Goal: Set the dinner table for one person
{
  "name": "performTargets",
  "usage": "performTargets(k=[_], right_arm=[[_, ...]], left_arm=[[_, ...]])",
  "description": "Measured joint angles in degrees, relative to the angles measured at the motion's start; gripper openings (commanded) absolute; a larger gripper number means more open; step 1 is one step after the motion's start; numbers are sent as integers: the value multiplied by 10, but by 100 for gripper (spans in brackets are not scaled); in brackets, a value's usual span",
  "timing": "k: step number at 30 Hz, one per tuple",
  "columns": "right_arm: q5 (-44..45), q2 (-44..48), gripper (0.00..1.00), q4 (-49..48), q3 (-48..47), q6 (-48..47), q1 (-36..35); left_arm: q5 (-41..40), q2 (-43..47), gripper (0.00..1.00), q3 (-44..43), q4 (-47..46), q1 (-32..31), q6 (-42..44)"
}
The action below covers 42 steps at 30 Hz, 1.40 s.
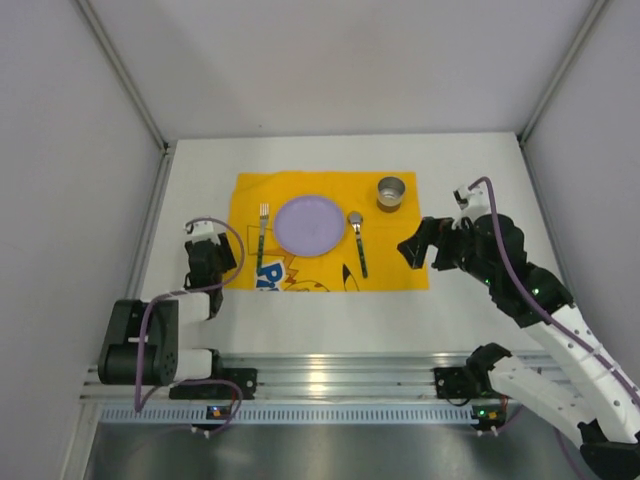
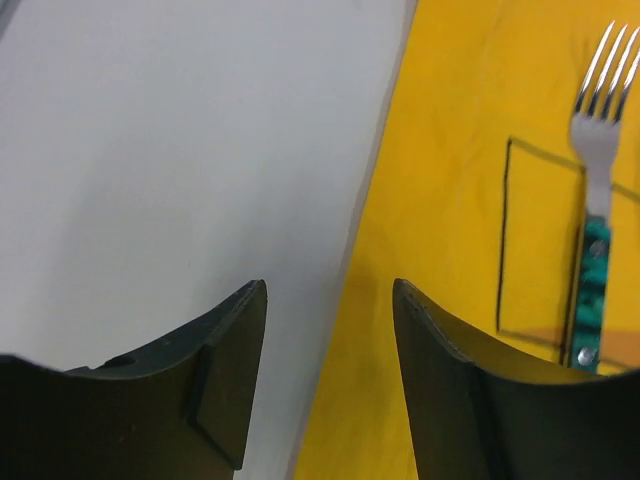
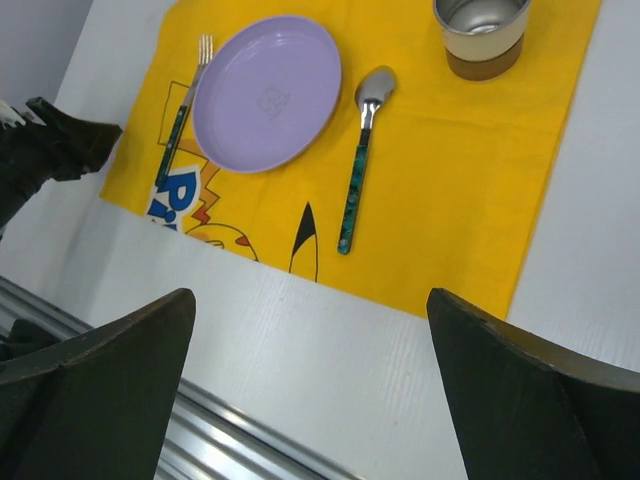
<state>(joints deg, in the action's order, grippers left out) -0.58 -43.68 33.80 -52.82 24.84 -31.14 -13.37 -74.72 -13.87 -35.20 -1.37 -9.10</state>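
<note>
Purple plate on mat — left gripper parted, right gripper wide (both empty)

Grey panel walls w/ metal corner posts.

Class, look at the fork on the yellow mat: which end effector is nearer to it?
Left. The left end effector is beside the mat's left edge, close to the fork; the right end effector is at the mat's opposite side, beyond spoon and plate.
</note>
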Motion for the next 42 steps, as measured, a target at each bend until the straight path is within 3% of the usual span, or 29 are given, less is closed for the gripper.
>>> performTargets(k=[5, 7, 8, 11, 14, 15, 16, 19, 24, 27, 31, 34, 38, 42], right_arm=[[28, 26, 100, -5, 19, -24, 0], [33, 25, 100, -18, 23, -30, 0], [33, 22, 100, -25, 26, -34, 0], [27, 8, 100, -44, 33, -45, 0], [14, -11, 100, -57, 33, -57, 0], [12, -15, 100, -59, 33, -59, 0], [13, -18, 100, -60, 33, -59, 0], [58, -18, 100, -80, 47, -57, -1], [207, -17, 100, -157, 144, -101, -2], [275, -11, 100, -223, 240, -160, 0], [283, 31, 100, -335, 398, -222, 20], [278, 31, 100, -394, 464, -228, 61], [237, -92, 100, -543, 459, -260, 168], [189, -236, 100, -709, 438, -290, 210]], left_arm=[[25, -69, 59, -62, -71, 0, 14], [31, -85, 64, -73, -82, 0, 20], [35, -96, 69, -75, -99, 0, 24], [52, -140, 67, -57, -183, 2, 38], [63, -158, 70, -43, -189, 2, 46], [63, -158, 98, -39, -199, 2, 48], [61, -158, 99, -37, -210, 2, 51], [55, -158, 99, -35, -233, 2, 48], [52, -158, 99, -35, -247, 2, 48], [50, -158, 99, -35, -248, 2, 48], [50, -158, 99, -35, -248, 2, 48], [50, -158, 99, -35, -248, 2, 48], [50, -158, 99, -35, -248, 2, 48], [50, -158, 99, -35, -248, 2, 48]])
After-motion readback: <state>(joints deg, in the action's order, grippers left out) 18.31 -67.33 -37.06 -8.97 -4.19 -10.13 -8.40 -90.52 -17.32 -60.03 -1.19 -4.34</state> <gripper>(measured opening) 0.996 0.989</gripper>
